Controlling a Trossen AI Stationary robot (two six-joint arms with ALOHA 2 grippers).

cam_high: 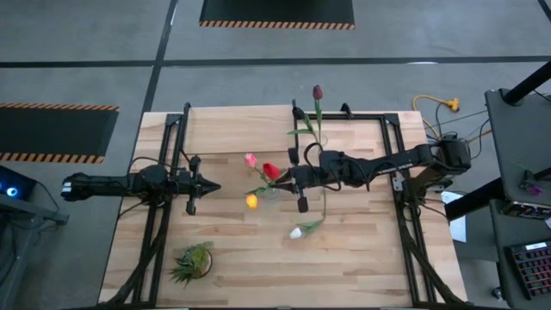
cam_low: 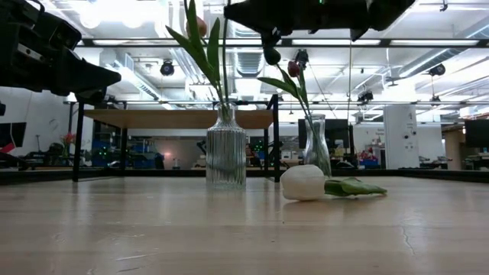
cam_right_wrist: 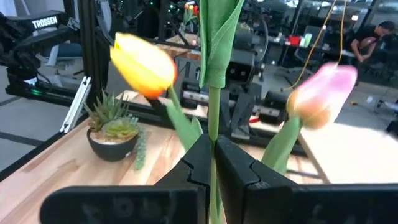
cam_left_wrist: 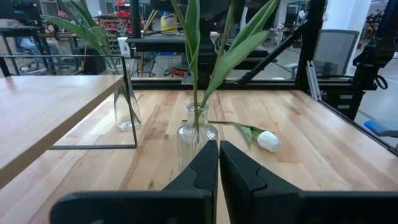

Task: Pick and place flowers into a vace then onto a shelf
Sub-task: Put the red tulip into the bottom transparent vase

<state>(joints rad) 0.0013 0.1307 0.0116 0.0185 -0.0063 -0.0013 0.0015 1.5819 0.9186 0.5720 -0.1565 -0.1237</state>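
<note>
Right wrist view, frame centre: your right gripper (cam_right_wrist: 213,163) pinches 1 red tulip (cam_high: 271,170) stem; tugging could topple the ribbed vase (cam_low: 226,156).

White tulip (cam_high: 295,232), ribbed clear vase (cam_low: 226,156)

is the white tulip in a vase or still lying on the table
Lying on the table. The white tulip rests flat on the tabletop, beside the ribbed vase.
</note>
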